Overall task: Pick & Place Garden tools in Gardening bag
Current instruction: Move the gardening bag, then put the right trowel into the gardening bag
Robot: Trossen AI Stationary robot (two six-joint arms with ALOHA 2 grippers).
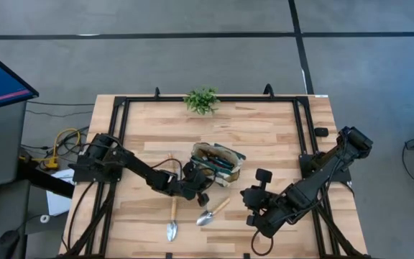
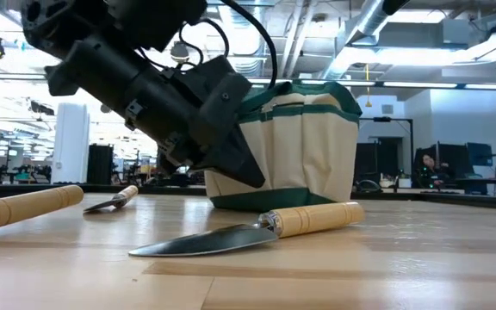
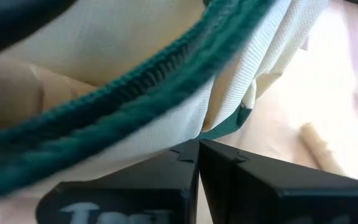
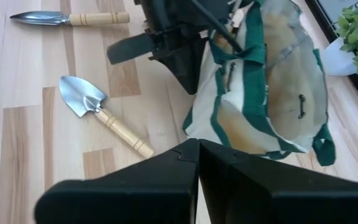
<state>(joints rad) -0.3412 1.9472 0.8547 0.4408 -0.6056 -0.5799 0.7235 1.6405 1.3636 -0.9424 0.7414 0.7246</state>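
The bag (image 1: 218, 162) is seen near the middle of the table (image 1: 264, 129), standing upright in the low view, its mouth open to the camera above. Some dark items are seen inside the mouth in the high view, though what they are cannot be told. The left gripper (image 1: 201, 194) is placed at the bag's near-left corner, close against the fabric; its fingers (image 3: 229, 180) are pressed together with nothing between them, and in the left wrist view the green trim and cream cloth of the bag fill the space just beyond the fingertips. Whether the fingertips actually touch the bag cannot be told. Two trowels are left on the table in front of the bag: a narrow trowel (image 1: 172, 219) is laid nearly straight toward the front edge, blade forward, and a wide trowel (image 1: 212, 213) is laid just beside it on a slant, its wooden handle pointing toward the bag. Neither is touched by a gripper. The right gripper (image 1: 249, 196) is held to the right of the wide trowel and of the bag, clear of both, with its fingers (image 4: 229, 180) closed tight and empty. A plant (image 1: 201, 100) is set at the table's far edge, well apart from the bag.
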